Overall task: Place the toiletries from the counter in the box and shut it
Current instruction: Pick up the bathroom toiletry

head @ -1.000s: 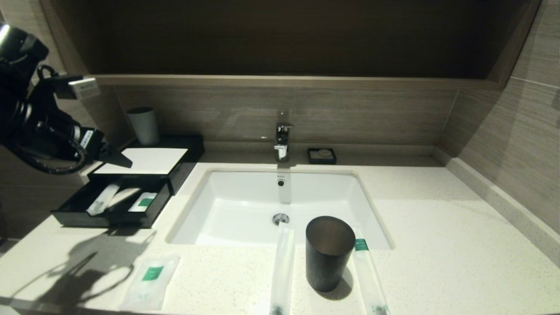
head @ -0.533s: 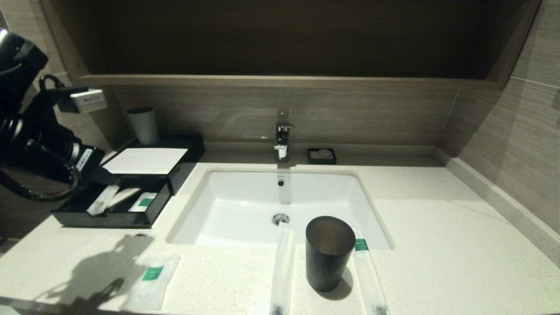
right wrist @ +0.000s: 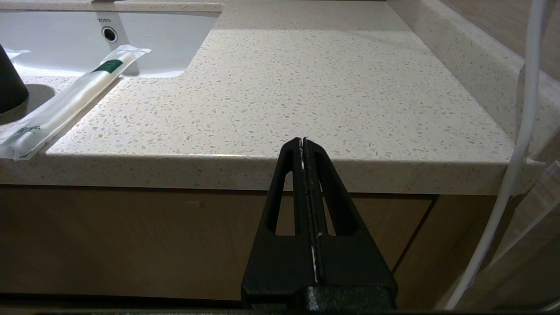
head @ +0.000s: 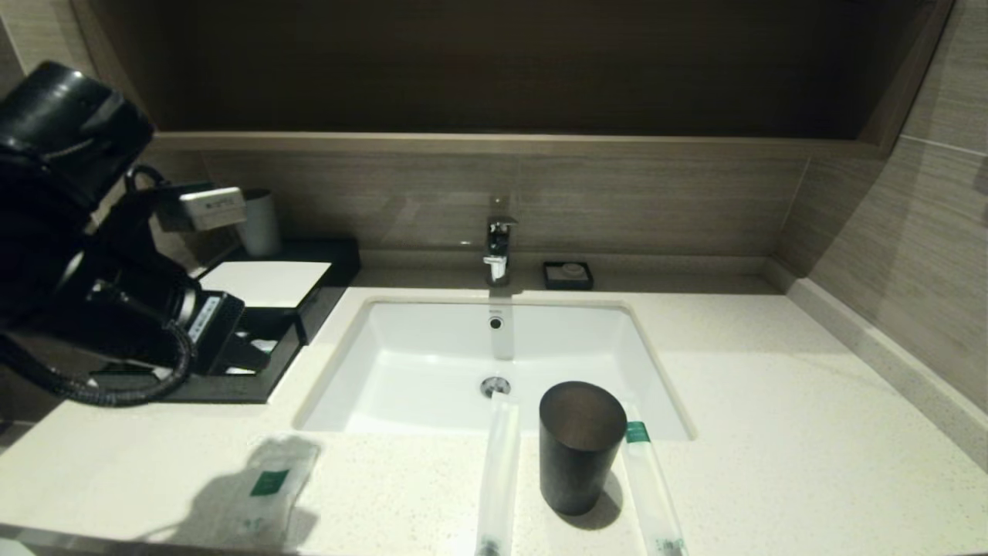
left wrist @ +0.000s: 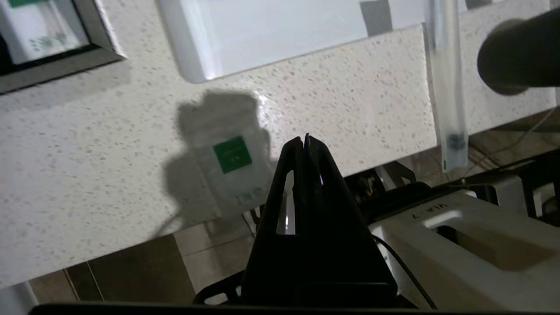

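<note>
Left gripper [left wrist: 305, 139] closed and empty near the box [head: 255, 371], whose drawer stands open with sachets inside; flat sachet [head: 272, 486] and two long sachets [head: 498, 471] remain on the counter [head: 772, 432]; right gripper [right wrist: 303, 141] closed, parked.

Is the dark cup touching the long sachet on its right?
No. In the head view a gap shows between the dark cup's base and the long sachet; the right wrist view cuts the cup off.

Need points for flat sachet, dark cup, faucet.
flat sachet [head: 270, 483], head view, on its green label.
dark cup [head: 577, 463], head view, on its side wall.
faucet [head: 498, 245], head view, on its chrome body.
</note>
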